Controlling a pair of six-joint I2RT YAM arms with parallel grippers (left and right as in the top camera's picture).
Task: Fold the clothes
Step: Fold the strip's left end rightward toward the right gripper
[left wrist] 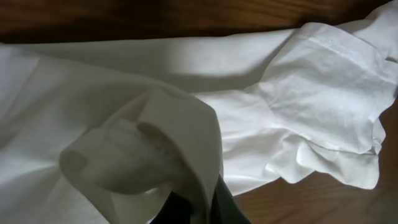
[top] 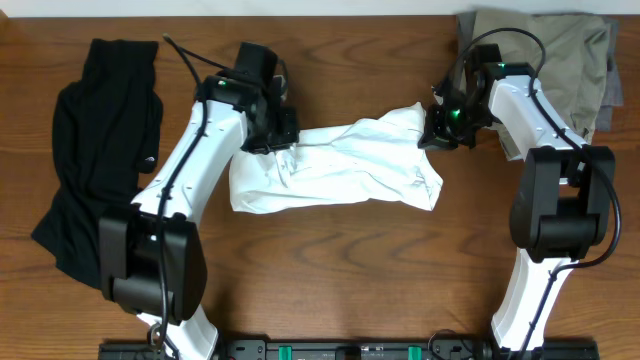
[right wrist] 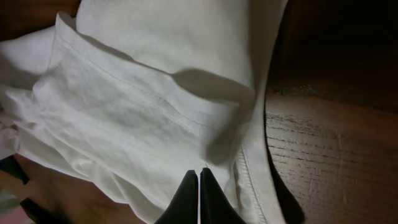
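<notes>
Overhead: a crumpled white fabric T-shirt (top: 340,165) lies mid-way across the brown wooden table (top: 330,280), stretched between the left gripper (top: 275,135) and the right gripper (top: 440,132). A black cloth garment (top: 95,150) lies far left and a khaki and grey cloth pile (top: 545,45) at the top right

Left wrist: the left gripper (left wrist: 205,208) is clamped on bunched T-shirt (left wrist: 311,93) cloth

Right wrist: the right gripper (right wrist: 199,193) has its fingers pressed together, over the T-shirt (right wrist: 137,112) beside a stitched hem
</notes>
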